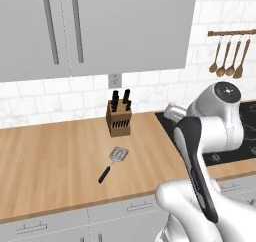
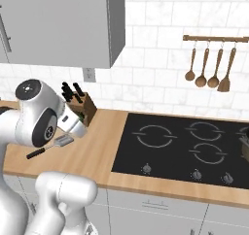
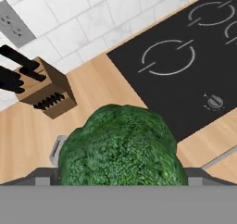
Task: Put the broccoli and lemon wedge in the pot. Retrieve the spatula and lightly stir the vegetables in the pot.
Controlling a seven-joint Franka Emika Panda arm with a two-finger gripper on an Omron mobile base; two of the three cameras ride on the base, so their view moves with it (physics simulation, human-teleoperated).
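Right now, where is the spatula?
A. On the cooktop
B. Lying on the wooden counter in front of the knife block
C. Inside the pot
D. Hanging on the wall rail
B: the spatula lies flat on the counter, just in front of the knife block.

In the hand view the broccoli (image 3: 121,146) looms close, its lower part cut off at the bottom and its stem hidden, covering most of the spatula (image 3: 57,149) behind it. From the right base, the arm leaves the spatula's handle in view, and a small object at the cooktop's (image 2: 185,149) right edge is cropped beyond recognition.
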